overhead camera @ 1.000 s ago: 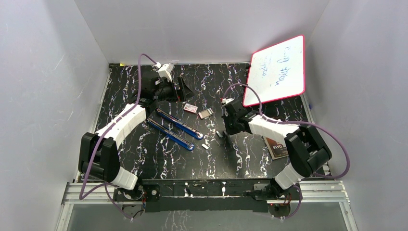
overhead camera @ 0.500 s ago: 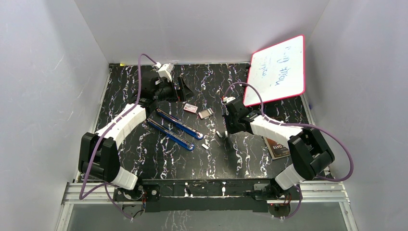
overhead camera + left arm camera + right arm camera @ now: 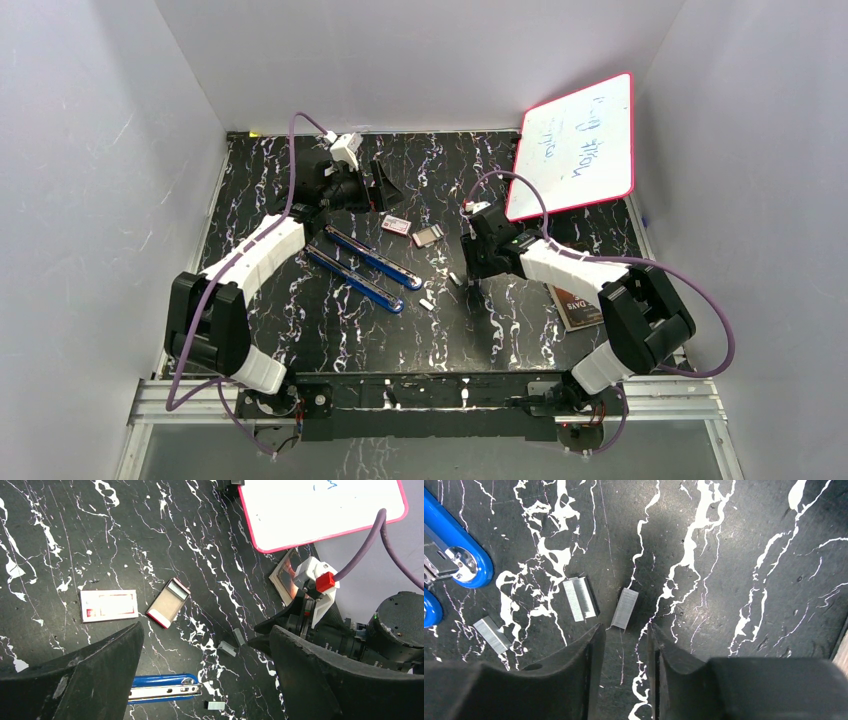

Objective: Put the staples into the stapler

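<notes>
Black marbled desk point(image 3: 330, 335) is used as work surface. The right end effector point(image 3: 624, 642) is held narrowly parted, empty; one strip of staples point(image 3: 625, 609) is laid flat just ahead of its gap, right of the blue stapler point(image 3: 454, 555), long axis nearly along the fingers. The left end effector point(image 3: 206, 630), spread wide, is positioned farther off.

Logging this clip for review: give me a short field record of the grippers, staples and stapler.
left gripper: open, empty, above the table
right gripper: open, holding nothing
staples: three loose strips on the table, nearest one just beyond the right gripper
stapler: blue, two long parts lying side by side
progress: no strip picked up
</notes>
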{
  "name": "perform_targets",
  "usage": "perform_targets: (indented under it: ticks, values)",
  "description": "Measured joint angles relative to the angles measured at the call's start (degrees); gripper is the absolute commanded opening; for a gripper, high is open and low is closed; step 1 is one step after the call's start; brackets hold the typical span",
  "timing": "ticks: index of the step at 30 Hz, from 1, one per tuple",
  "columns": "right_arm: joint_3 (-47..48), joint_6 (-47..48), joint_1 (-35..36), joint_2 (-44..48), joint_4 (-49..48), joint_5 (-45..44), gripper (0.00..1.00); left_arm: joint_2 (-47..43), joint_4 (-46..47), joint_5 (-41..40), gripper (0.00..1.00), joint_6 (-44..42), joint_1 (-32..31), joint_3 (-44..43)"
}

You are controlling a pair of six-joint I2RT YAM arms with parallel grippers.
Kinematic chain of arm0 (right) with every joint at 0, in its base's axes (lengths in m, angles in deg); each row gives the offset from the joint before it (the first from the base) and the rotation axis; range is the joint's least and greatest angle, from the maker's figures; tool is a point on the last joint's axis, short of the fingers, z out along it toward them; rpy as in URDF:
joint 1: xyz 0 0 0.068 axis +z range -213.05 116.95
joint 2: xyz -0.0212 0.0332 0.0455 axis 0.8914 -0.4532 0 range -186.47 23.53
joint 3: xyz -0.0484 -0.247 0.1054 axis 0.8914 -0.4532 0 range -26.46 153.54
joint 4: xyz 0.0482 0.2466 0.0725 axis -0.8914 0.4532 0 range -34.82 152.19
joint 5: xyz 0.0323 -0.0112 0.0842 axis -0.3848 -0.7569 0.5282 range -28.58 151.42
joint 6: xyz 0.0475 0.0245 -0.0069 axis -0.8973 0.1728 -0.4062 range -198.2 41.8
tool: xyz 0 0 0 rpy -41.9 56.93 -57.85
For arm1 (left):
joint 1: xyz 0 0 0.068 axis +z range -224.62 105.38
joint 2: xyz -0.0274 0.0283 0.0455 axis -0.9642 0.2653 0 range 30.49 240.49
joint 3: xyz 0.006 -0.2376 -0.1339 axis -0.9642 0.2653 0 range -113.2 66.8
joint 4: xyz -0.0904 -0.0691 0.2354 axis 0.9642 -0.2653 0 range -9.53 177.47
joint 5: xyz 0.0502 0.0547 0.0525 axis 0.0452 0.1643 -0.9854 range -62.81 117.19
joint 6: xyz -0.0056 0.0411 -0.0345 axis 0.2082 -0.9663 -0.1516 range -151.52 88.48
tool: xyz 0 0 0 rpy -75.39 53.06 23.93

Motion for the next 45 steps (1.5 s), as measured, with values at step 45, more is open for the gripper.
perform_targets:
  ticks: [45]
  values:
    - [-0.28,-6.91,4.42,-5.29,0.04,-9.35,0.15,0.02,-0.02,0.44,0.95,-0.22,0.0,0.0]
